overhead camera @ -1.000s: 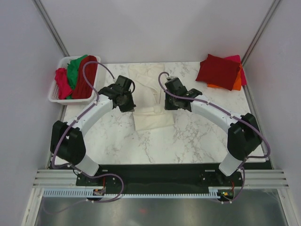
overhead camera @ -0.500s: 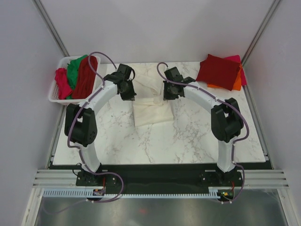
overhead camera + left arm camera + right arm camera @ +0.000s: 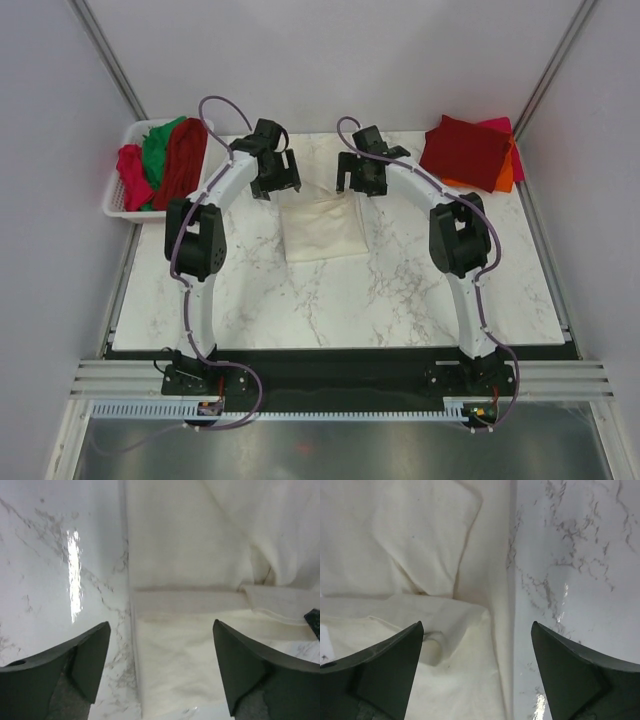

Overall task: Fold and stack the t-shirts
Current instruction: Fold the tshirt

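A cream t-shirt (image 3: 322, 228) lies only partly folded in the middle of the marble table. My left gripper (image 3: 278, 183) hovers open over its left edge, partway along, and my right gripper (image 3: 356, 180) open over its right edge, partway along. In the left wrist view the cream t-shirt (image 3: 195, 580) fills the right side, its left edge running between the wide-apart jaws of the left gripper (image 3: 161, 667), which hold nothing. In the right wrist view the cream t-shirt (image 3: 415, 560) shows layered folds, its right edge between the empty jaws of the right gripper (image 3: 477, 670).
A stack of folded shirts (image 3: 466, 150), dark red on top with orange and pink beneath, sits at the back right corner. A white basket (image 3: 118, 205) at the back left holds red, green and dark red shirts. Grey walls close in both sides.
Both arms reached toward the far side, then both grippers opened and let go of the cream t-shirt. The shirt, long before, now lies shorter, only partly folded.
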Controlling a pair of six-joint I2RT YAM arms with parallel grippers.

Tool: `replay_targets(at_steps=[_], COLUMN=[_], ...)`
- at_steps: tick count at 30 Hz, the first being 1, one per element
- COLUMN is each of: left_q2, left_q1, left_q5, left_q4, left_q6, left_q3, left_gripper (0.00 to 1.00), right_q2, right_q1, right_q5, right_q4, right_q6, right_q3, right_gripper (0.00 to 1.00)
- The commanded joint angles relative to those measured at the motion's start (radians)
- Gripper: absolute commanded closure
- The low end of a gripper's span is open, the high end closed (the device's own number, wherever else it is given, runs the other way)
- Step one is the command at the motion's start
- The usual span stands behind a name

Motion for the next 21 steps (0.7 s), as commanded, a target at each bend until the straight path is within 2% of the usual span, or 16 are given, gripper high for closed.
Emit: replay_targets(at_steps=[1,2,5,7,11,14,15,17,18,21], left_q2=[0.042,0.044,-0.001,-0.060,-0.165,-0.217,-0.225,-0.246,-0.252,-0.287], left_q1=[0.042,0.045,0.047,0.044,0.016,-0.040,-0.068,-0.091,-0.109,-0.142], left_q5=[-0.010,-0.011,-0.032,-0.043,-0.052,-0.057,-0.056,-0.040,-0.034,-0.019], left_q4=[-0.039,-0.058,-0.065,-0.067,-0.050,-0.019,-0.003,0.023,0.037,0.097], left_q6=[0.043,0.046,0.063,0.065,0.048,0.051,0.043,0.036,0.020,-0.001], left_q3=[0.154,0.197,0.208,0.188,0.040,-0.068,-0.094,-0.180,-0.207,-0.327], left_gripper=[0.04,0.00,0.00,0.00,0.03,0.05,0.06,0.06,0.07,0.07], right_q2=[0.019,0.018,-0.044,-0.125,-0.254,-0.303,-0.308,-0.295,-0.265,-0.181], right_q1=[-0.042,-0.048,-0.056,-0.053,-0.033,-0.007,0.002,0.029,0.032,0.033], right_q5=[0.034,0.039,0.089,0.094,0.048,-0.063,-0.110,-0.162,-0.232,-0.312], right_q4=[-0.037,-0.046,-0.048,-0.020,0.116,0.199,0.227,0.288,0.299,0.327], right_q6=[-0.013,-0.016,-0.028,-0.028,-0.011,-0.002,-0.016,-0.017,-0.016,0.006], right_q3=[0.107,0.119,0.100,0.000,-0.213,-0.331,-0.371,-0.387,-0.376,-0.318], right_gripper=[0.02,0.02,0.02,0.02,0.03,0.15,0.32,0.46,0.57,0.67])
